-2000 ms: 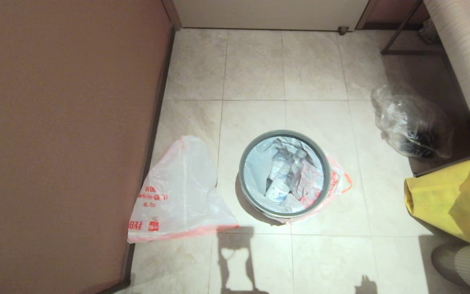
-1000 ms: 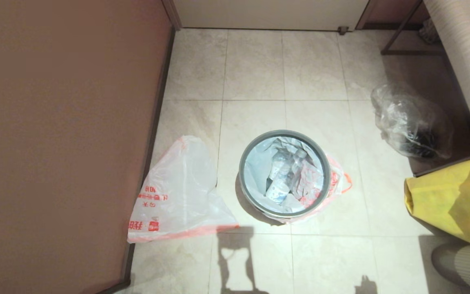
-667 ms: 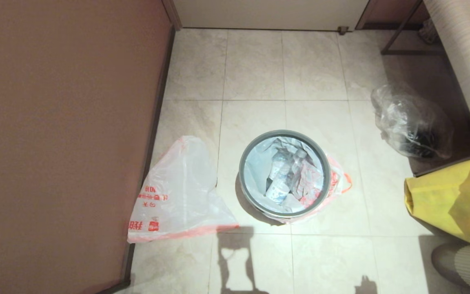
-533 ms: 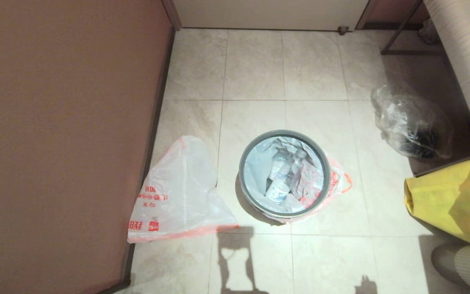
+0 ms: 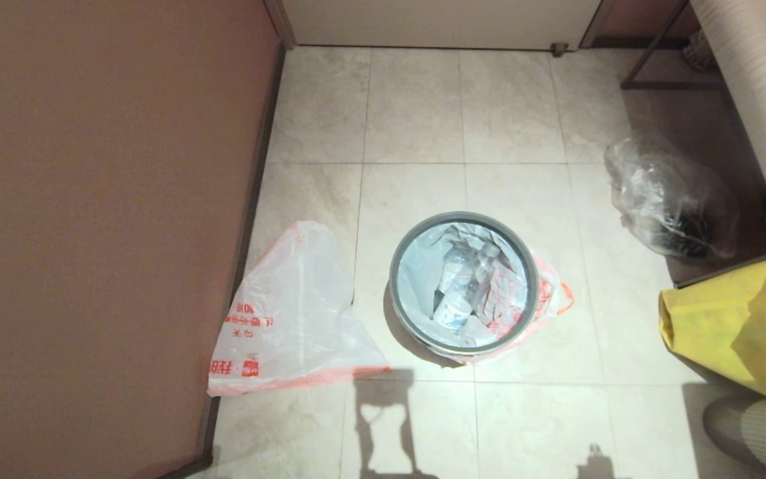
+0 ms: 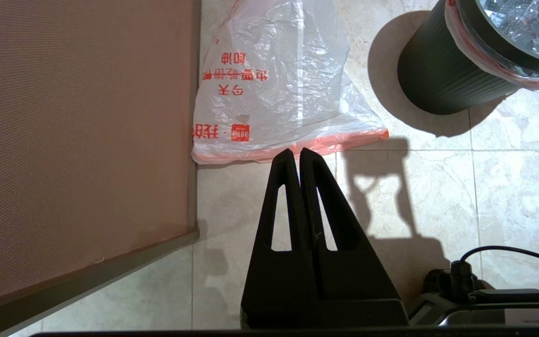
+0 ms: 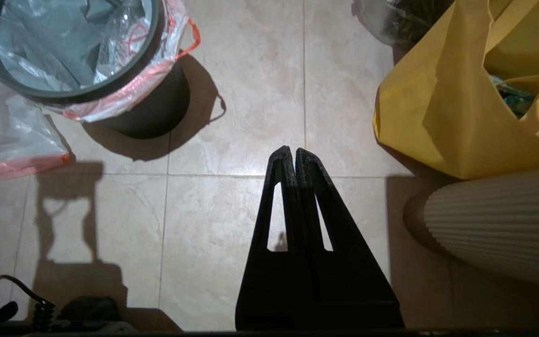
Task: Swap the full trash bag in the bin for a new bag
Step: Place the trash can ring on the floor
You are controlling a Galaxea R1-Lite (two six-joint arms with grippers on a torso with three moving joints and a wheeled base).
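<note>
Left tool (image 6: 300, 152), fingers pressed together and gripping nothing, hangs over the floor near the pink-edged new bag (image 5: 290, 319) lying flat left of the bin (image 5: 464, 283) (the full trash bag (image 5: 483, 286) sits inside), while the right tool (image 7: 294, 150) hangs likewise closed near a yellow fabric bag (image 7: 442, 103).

bare floor (image 5: 416, 106) beyond bin (image 5: 463, 283), wall (image 5: 90, 219) hemming left

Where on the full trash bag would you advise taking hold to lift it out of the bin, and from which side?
Probably the orange handle loop of the full trash bag, hanging outside the bin on the robot's right. It stands clear of the grey ring, so the shut right tool, above bare floor, would open and approach from that side.
</note>
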